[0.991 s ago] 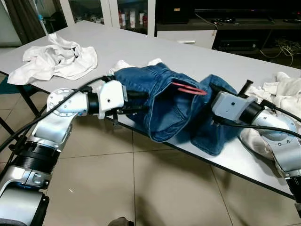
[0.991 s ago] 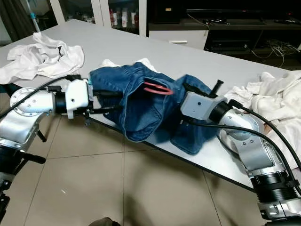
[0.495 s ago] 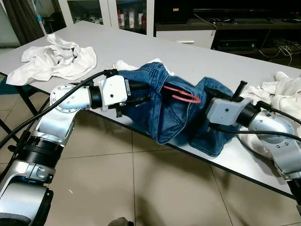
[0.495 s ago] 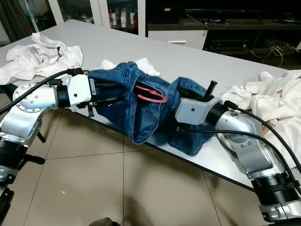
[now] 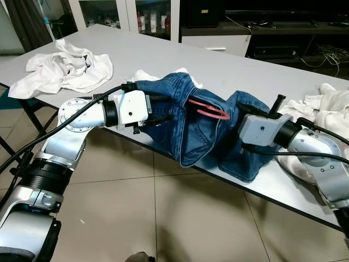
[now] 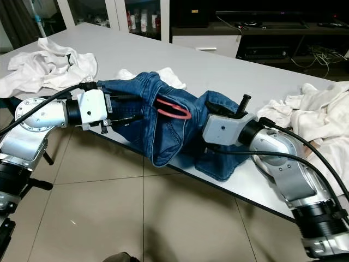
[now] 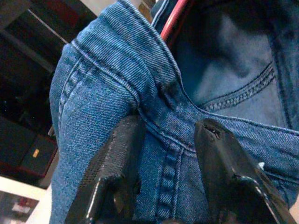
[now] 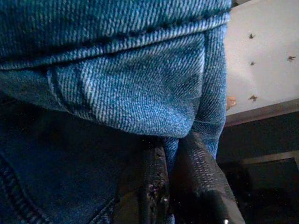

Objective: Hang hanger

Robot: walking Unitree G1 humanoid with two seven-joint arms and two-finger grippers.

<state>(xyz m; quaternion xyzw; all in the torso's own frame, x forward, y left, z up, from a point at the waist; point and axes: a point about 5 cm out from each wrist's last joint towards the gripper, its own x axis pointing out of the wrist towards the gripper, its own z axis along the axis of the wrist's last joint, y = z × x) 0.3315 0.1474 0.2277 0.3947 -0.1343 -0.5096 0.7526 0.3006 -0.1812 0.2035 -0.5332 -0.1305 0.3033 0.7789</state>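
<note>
Only the right gripper is pinching the jeans' [image 5: 202, 128] waistband, left gripper [image 7: 168, 154] open against the denim, right gripper [image 8: 170, 175] squeezed on the opposite edge, stretching it so the red hanger [image 5: 209, 108] inside seems to stay put.

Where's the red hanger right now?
The red hanger lies inside the waist opening of the blue jeans at the table's front edge, between the left gripper and right gripper, with only the right one pinching the denim.

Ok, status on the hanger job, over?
Left gripper open against jeans, right gripper pinching them. Red hanger inside waistband. Jeans draped over table edge.
</note>
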